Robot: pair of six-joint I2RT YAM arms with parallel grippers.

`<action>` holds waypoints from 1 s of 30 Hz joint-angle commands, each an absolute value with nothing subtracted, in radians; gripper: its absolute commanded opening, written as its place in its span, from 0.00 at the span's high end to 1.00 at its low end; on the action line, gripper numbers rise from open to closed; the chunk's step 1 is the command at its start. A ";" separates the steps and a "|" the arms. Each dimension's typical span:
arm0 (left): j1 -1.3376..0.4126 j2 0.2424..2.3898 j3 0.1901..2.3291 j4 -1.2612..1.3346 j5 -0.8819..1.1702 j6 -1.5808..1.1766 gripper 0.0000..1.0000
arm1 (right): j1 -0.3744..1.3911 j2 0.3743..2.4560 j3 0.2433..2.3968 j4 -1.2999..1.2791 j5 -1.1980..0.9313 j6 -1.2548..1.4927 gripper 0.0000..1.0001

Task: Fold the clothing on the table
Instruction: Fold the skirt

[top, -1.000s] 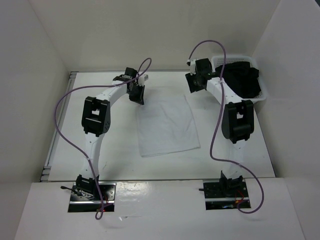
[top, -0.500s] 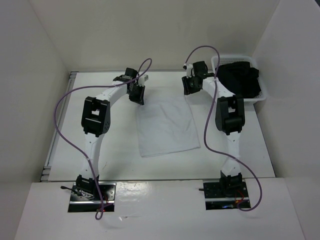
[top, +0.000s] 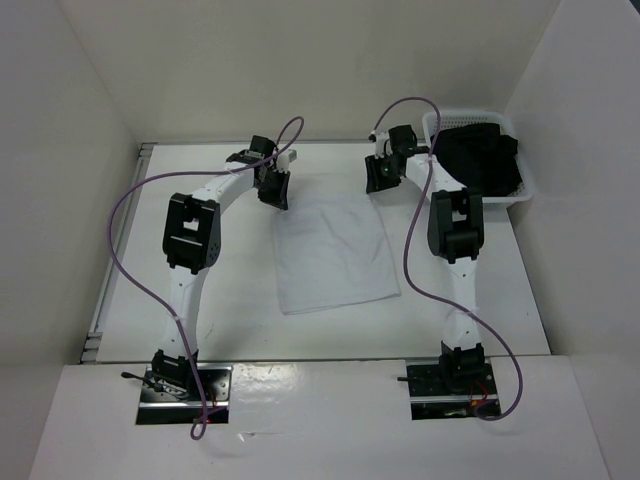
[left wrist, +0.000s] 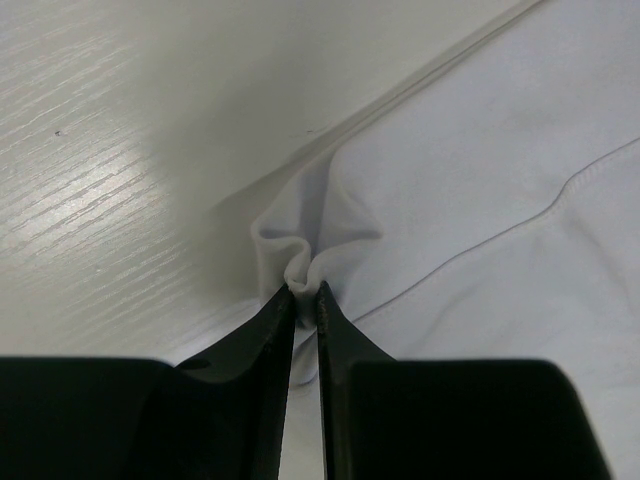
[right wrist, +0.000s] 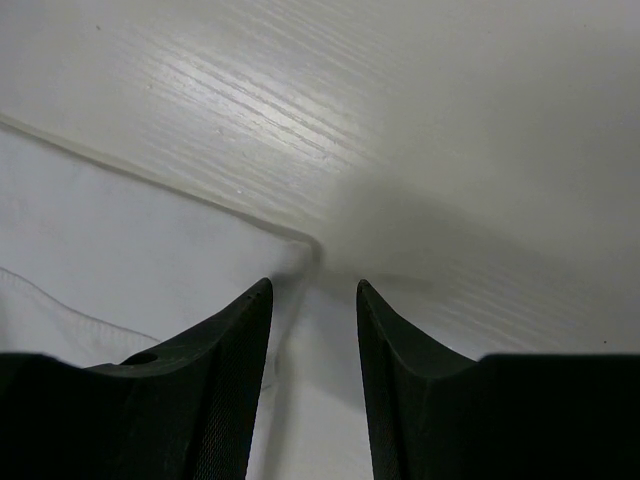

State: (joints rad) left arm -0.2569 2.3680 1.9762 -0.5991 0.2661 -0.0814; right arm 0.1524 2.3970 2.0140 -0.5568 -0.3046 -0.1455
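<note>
White clothing [top: 333, 252] lies flat as a slightly skewed rectangle in the middle of the table [top: 240, 280], between the two arms. The left gripper [left wrist: 305, 290] sits at the far-left corner, its fingers clenched on a small puckered tuck of the fabric's edge. The right gripper [right wrist: 313, 285] is at the far-right corner, its fingers apart and straddling the corner's tip with nothing clamped. At the far right, a white slotted basket [top: 527, 193] holds a black garment [top: 485, 160], apart from the clothing.
</note>
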 commanded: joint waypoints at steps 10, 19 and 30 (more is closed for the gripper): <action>-0.262 2.364 1.977 -0.630 0.270 -0.066 0.79 | 0.152 2.442 2.092 -0.614 -0.394 -0.135 0.56; -0.272 2.373 1.977 -0.630 0.279 -0.066 0.79 | 0.152 2.461 2.102 -0.623 -0.413 -0.135 0.72; -0.272 2.373 1.977 -0.621 0.268 -0.066 0.54 | 0.152 2.451 2.088 -0.623 -0.403 -0.163 1.00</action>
